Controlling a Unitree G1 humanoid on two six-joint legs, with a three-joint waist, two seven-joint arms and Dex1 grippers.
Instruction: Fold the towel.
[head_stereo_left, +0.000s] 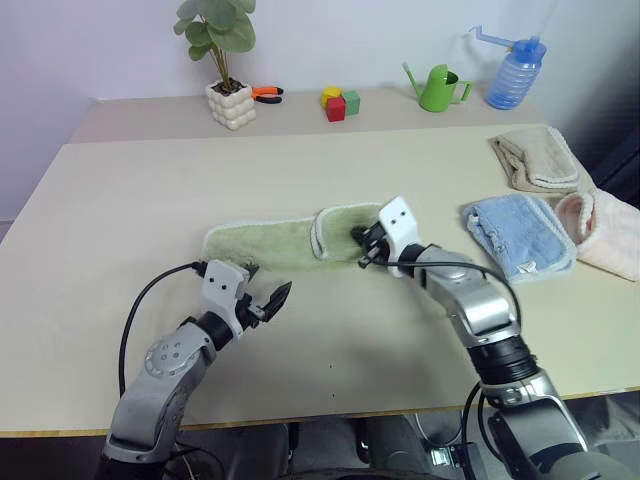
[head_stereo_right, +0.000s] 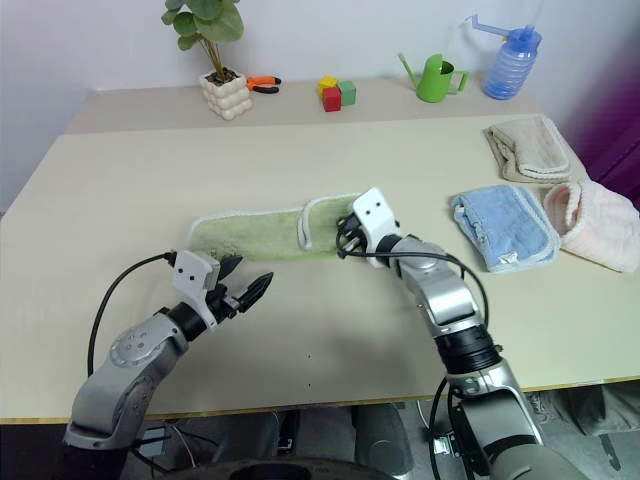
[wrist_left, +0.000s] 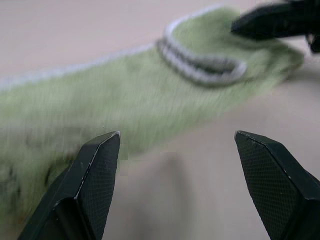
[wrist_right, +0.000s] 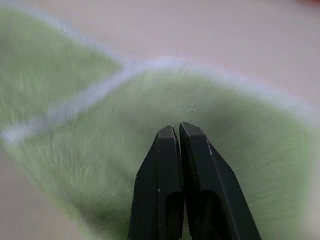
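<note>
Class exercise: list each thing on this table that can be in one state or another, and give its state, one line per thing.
towel: lying flat, right end folded over.
left gripper: jaws open, off the towel.
right gripper: jaws shut, on the folded flap.
blue towel: folded.
beige towel: folded.
pink towel: folded.

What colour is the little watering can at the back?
Bright green watering can, clearest in the left eye view.

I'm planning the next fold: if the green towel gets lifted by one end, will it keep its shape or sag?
It will probably sag: the towel lies limp on the table, its right end already doubled over in a soft curve. It looks thin, so likely light. Its terry pile should resist slipping from the right claw, whose fingers are shut over the folded part.
</note>
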